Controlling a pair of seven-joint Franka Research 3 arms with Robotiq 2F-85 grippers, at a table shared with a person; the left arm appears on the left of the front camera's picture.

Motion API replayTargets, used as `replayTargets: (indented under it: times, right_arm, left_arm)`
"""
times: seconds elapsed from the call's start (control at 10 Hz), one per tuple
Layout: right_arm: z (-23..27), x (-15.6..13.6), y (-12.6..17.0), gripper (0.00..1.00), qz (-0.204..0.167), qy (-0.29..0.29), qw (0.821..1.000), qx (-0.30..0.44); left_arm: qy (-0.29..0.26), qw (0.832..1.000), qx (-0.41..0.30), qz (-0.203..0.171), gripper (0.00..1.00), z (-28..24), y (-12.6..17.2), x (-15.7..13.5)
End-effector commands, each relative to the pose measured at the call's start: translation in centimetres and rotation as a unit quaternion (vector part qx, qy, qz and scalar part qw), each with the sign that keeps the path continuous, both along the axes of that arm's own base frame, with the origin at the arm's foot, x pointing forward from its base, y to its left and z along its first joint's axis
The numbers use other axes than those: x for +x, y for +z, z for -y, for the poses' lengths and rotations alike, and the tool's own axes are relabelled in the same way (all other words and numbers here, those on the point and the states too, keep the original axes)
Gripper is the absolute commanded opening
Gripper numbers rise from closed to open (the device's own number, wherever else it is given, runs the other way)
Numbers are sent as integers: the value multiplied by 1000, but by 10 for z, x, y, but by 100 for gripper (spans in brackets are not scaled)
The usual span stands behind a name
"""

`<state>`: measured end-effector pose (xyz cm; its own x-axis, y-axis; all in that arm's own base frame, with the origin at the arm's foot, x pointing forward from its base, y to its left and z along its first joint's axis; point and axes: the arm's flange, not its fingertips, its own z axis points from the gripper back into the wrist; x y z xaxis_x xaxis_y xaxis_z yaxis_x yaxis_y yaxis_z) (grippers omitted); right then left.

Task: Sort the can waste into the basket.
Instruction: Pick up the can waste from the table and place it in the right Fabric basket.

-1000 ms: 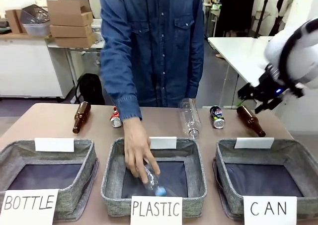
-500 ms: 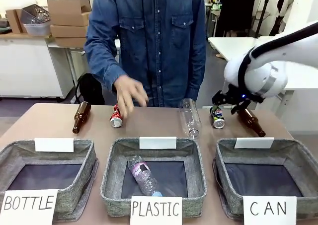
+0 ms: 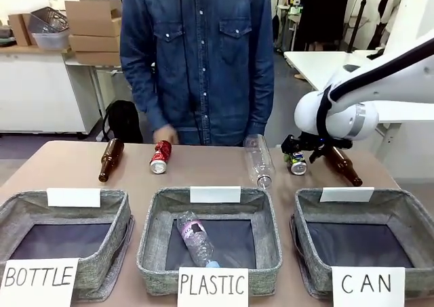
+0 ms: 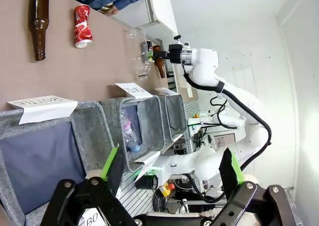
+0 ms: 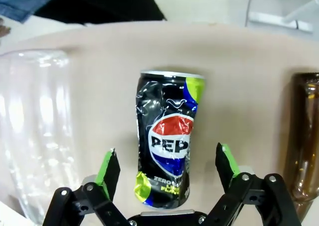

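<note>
Dark can (image 5: 167,141) between wide-spread right jaws

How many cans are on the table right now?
2. The red can lies beside the left brown bottle; the dark blue can lies between the open fingers of the right gripper. None looks hidden.

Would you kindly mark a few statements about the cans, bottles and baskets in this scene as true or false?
1. The right gripper is open, close to the dark blue can. True.
2. The red can lies in the CAN basket. False: it lies on the table, outside the CAN basket.
3. A clear plastic bottle lies in the PLASTIC basket. True.
4. A brown bottle lies in the BOTTLE basket. False: both brown bottles lie on the table, outside the BOTTLE basket.
</note>
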<state>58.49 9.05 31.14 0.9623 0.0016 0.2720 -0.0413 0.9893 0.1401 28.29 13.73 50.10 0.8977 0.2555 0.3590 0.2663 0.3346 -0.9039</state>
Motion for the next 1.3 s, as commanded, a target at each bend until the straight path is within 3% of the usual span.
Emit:
replayTargets:
  times: [0.0,0.3,0.4,0.5,0.6,0.8,0.9,1.1,1.2]
  right_arm:
    - [-9,0,-6,100,13,-16,999,-26]
    - [-9,0,-13,97,21,-4,999,-39]
    - [-9,-1,-11,45,20,-3,999,-39]
    - [-8,-1,-10,40,18,-3,999,-39]
    - [-8,0,-11,0,17,-2,999,-40]
    - [-4,2,-8,0,13,-7,999,-31]
    - [-3,2,-7,20,11,-9,999,-30]
    - [-1,3,-7,0,10,-14,999,-29]
    - [0,4,-7,0,11,-19,1000,-22]
  left_arm:
    - [-5,1000,-1,9,100,-1,1,-1]
    - [-5,1000,-1,9,100,-1,1,-1]
    - [-5,1000,-1,9,100,-1,1,-1]
    - [-5,1000,-1,9,100,-1,1,-1]
    - [-5,1000,-1,9,100,-1,1,-1]
    - [-5,1000,-1,9,100,-1,1,-1]
    - [-5,1000,-1,9,100,-1,1,-1]
    - [-5,1000,-1,9,100,-1,1,-1]
    - [-5,1000,-1,9,100,-1,1,-1]
